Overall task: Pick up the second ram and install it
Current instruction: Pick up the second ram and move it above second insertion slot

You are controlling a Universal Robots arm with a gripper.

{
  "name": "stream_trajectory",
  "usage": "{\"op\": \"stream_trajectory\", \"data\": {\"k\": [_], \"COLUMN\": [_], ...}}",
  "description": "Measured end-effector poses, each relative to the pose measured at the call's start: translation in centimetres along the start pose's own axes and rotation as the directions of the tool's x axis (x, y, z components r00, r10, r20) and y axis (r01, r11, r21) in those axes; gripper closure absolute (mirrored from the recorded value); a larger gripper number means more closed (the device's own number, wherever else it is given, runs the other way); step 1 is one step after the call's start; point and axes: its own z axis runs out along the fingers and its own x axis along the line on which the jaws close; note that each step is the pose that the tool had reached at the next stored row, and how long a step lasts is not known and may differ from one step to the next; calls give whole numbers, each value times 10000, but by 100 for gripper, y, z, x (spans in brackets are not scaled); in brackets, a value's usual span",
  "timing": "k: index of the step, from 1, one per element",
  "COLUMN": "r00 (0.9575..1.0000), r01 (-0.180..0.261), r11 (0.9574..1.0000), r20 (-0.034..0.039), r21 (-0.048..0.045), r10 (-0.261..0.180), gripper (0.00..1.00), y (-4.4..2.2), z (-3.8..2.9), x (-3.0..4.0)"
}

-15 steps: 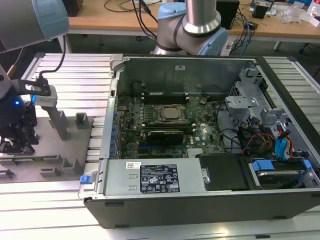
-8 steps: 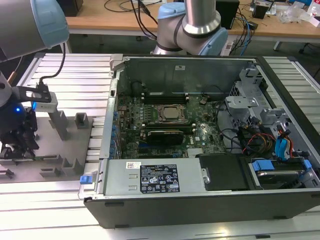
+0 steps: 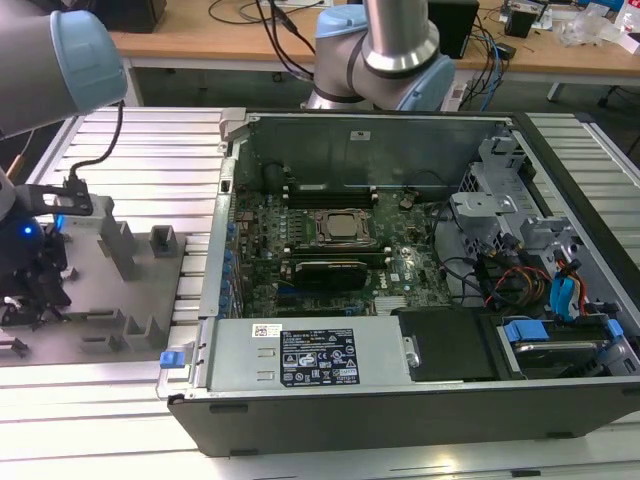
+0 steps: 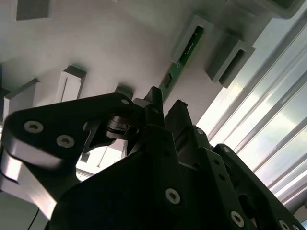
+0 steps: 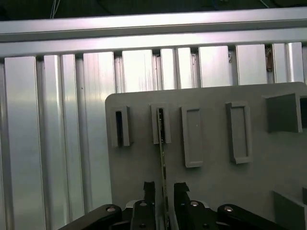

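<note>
The gripper is sitting slightly open astride the second ram, its long axis pointing straight away

Exterior view hi; wrist views nr pincer.

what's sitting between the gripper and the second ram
Nothing visible. In the first wrist view the gripper sits open astride the second ram, which stands on edge in a slot of the grey plate.
</note>
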Motion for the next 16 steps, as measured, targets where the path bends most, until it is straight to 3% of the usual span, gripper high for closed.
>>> {"op": "stream_trajectory", "data": {"k": [4, 8, 10, 11, 16], "r00": [9999, 9999, 9999, 9999, 9999], "r01": [147, 148, 148, 149, 149], "r11": [9999, 9999, 9999, 9999, 9999], "r20": [-3, 13, 23, 37, 55], "r21": [-1, -2, -2, -3, -4], "r10": [-147, -148, -148, -149, -149], "gripper": [70, 70, 85, 86, 86], "y": [-2, -2, -2, -2, -2], "z": [131, 133, 133, 133, 132], "x": [1, 0, 0, 1, 1]}}
